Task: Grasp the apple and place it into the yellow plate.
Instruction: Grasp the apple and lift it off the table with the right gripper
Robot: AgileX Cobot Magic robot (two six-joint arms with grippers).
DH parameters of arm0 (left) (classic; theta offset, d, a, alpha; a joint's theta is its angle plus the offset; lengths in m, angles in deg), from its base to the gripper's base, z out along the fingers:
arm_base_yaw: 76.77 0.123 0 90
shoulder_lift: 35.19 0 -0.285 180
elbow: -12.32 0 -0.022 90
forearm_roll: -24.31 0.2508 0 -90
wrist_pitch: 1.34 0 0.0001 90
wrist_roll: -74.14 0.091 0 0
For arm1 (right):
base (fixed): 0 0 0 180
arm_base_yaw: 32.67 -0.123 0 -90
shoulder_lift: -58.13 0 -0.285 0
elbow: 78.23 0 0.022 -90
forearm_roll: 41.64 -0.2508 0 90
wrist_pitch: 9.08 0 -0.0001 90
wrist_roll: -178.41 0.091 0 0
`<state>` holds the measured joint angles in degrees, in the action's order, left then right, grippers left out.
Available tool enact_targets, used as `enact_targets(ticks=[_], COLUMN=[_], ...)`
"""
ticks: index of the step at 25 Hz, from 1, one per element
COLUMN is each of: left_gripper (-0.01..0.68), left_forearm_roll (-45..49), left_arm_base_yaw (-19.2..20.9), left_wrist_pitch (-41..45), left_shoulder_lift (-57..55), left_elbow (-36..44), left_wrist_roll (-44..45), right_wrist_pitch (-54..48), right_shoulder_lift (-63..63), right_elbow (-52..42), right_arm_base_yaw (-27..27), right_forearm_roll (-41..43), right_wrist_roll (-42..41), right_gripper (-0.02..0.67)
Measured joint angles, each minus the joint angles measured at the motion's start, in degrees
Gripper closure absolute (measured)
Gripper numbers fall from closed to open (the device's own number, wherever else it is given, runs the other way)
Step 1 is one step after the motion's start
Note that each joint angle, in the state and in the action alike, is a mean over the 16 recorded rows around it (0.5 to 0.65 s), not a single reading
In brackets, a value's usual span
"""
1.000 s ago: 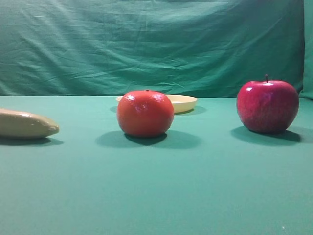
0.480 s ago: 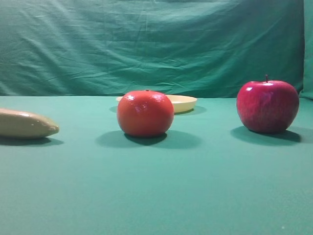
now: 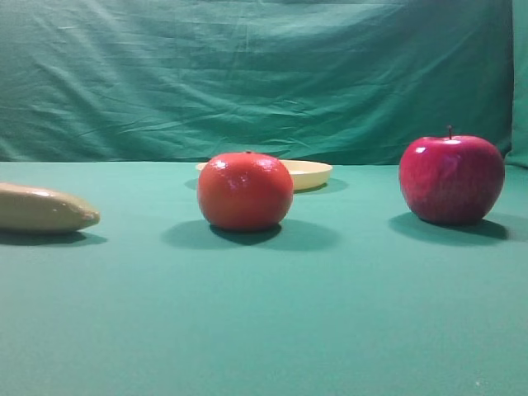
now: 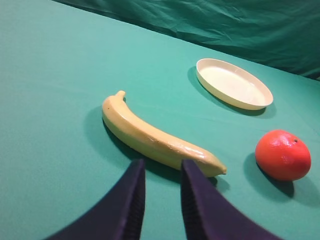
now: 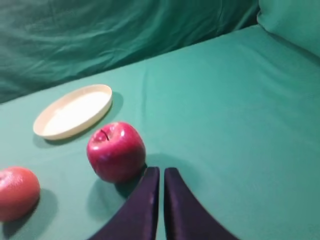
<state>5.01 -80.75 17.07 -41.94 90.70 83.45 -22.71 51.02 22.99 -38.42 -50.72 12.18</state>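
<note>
Green cloth (image 3: 264, 330) covers the table, a wrinkled green backdrop (image 3: 247, 74) behind.

Glossy smooth apple (image 3: 451, 180), matt wrinkled green cloth (image 3: 264, 330), shiny smooth red tomato (image 3: 245, 190), smooth pale yellow plate (image 5: 74, 111).

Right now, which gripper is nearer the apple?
Right. The right gripper is shut just beside the apple, not touching. The left gripper hovers by the banana; the apple doesn't appear in its view.

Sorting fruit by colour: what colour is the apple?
Deep glossy crimson red, dark stem; the apple shows best in the exterior high view.
</note>
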Motion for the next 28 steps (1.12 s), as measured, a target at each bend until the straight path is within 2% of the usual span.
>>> enact_targets(ticks=[9,17,23,28], left_gripper=[0.516,0.516,0.516,0.516], left_forearm_roll=[0.0,0.0,0.0,0.0], left_arm_base_yaw=[0.0,0.0,0.0,0.0], left_wrist_pitch=[0.0,0.0,0.0,0.0], left_shoulder_lift=[0.0,0.0,0.0,0.0], left_elbow=[0.0,0.0,0.0,0.0], left_wrist_roll=[0.0,0.0,0.0,0.0], right_wrist_pitch=[10.15,14.89,13.04,7.65], right_shoulder_lift=[0.0,0.0,-0.39,-3.88], right_elbow=[0.0,0.0,0.8,5.07], right_arm_base_yaw=[0.0,0.0,0.0,0.0], right_forearm_roll=[-3.63,-4.6,-5.47,-6.13], right_wrist_roll=[0.0,0.15,-0.84,-6.61], right_gripper=[0.649,0.649,0.649,0.649])
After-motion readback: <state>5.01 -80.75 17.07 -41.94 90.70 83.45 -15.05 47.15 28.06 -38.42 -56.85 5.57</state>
